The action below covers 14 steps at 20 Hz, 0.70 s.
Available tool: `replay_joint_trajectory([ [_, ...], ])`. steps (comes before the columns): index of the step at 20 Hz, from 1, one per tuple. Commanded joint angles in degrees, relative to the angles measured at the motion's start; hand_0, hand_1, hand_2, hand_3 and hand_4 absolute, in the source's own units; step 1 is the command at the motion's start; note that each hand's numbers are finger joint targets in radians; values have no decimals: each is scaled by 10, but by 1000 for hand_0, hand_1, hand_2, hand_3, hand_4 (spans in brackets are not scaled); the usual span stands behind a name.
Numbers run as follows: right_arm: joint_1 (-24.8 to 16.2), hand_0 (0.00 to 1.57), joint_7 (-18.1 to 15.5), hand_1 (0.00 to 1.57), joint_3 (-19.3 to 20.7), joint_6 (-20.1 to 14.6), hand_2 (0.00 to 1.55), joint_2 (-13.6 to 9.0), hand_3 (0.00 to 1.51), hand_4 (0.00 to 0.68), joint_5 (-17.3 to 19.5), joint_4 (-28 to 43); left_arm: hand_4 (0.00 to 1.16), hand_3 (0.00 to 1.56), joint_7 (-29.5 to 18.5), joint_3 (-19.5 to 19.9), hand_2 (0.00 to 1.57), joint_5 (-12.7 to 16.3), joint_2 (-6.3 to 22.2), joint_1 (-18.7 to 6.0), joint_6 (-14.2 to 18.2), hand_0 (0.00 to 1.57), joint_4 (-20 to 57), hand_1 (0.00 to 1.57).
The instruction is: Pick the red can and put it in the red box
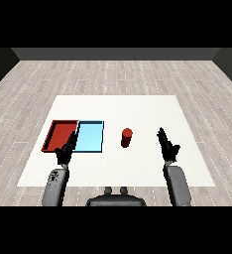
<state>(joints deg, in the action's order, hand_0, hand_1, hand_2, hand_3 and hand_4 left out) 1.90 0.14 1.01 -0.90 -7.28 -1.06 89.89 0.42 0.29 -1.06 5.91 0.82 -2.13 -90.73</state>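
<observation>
Grey plank flooring surrounds a white table [138, 163] on which the job has barely begun. At the middle of the table the red can [126, 137] stands upright on the bare surface, touched by nothing. To its left lie two trays side by side, their edges meeting: the light blue tray [90, 137] nearer the can, and the red tray [60, 135] beyond it, toward the table's left edge. Neither tray shows anything inside.

The robot's right hand [167, 145] is raised over the table to the right of the can, near it but apart, fingers straight and pointing forward, holding nothing. The left hand [66, 150] hovers at the near edge where the two trays meet, its fingers likewise extended and empty.

Judged from this layout, no part of the task is done. The can has not been gripped, lifted or moved toward its goal. Everything remains: closing a hand round the can, raising it, carrying it leftward past the blue tray and setting it down inside the red one. The right hand looks the likelier one to make the pick, being closer, though the carry would cross the blue tray on the way.
</observation>
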Motion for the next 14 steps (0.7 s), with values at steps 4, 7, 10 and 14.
replay_joint_trajectory([
  [4, 27, 0, 15, 0, -14, -19, 0, 29, 0, 0, 35, -36, 0, 0, -5, 14, 0, -9, -12, -2, 14, 0, 4, 0],
  [7, 56, 0, -69, 0, -25, 2, 0, 63, 0, 0, -7, 0, 0, 0, -132, 35, 0, 24, -28, -11, 15, 0, -48, 0],
  [10, 40, 0, -133, 0, -7, 30, 0, 60, 0, 0, -32, -36, 0, 0, -179, 44, 0, 34, -32, -13, 8, 0, -37, 0],
  [14, 35, 0, -137, 0, -24, 25, 0, 69, 0, 0, -19, -18, 0, 0, -206, 39, 0, 28, -34, -1, 3, 0, -15, 0],
])
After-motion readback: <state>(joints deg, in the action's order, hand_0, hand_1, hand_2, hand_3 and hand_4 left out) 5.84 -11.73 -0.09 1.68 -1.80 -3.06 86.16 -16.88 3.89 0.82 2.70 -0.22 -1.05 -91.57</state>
